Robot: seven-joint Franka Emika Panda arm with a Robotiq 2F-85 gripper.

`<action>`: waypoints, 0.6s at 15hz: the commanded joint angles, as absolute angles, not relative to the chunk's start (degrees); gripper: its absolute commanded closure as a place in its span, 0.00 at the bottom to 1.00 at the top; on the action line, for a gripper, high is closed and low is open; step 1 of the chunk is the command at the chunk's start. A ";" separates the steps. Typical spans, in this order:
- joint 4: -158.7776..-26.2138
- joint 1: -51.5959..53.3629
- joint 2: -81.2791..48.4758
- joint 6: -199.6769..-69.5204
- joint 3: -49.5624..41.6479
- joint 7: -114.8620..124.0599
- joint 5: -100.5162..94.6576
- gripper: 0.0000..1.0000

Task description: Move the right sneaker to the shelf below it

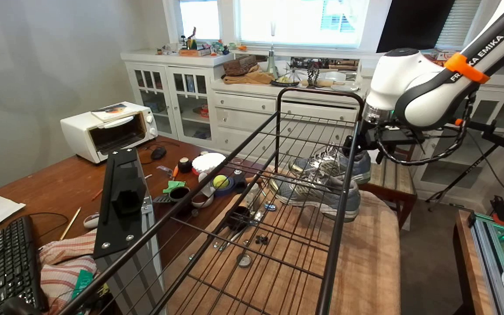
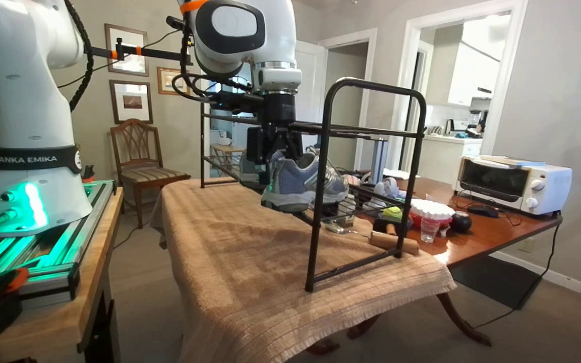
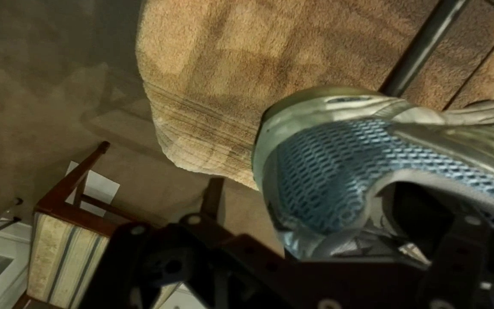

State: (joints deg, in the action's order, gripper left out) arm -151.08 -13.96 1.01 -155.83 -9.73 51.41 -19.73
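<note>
My white Panda arm [image 1: 429, 103]: dark trim [image 2: 235, 44], an orange strap [image 1: 466, 68].
A ribbed black cable [image 1: 403, 162] runs along me; white FRANKA EMIKA lettering [image 2: 23, 160] marks my black base collar [image 2: 31, 168], green light [image 2: 36, 204] glows beneath, and pale round screws [image 3: 193, 219] stud my black finger linkages [image 3: 260, 255].

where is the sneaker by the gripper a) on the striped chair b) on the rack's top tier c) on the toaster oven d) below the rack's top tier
d, since in both exterior views the sneaker sits lower than the top tier.
</note>
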 commanded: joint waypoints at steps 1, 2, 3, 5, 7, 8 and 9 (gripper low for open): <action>-153.78 -13.82 5.37 -159.71 -10.40 50.88 -26.11 0.00; -154.14 -14.05 5.60 -160.46 -10.49 51.34 -28.64 0.00; -154.55 -14.34 6.01 -161.26 -10.62 51.58 -31.54 0.00; -155.18 -15.03 6.61 -162.84 -10.87 52.13 -36.60 0.00; -155.90 -15.83 7.27 -164.08 -11.16 52.93 -42.21 0.00; -156.32 -16.16 7.71 -164.97 -11.28 53.27 -44.42 0.00; -156.56 -16.68 8.01 -166.07 -11.38 54.76 -47.68 0.00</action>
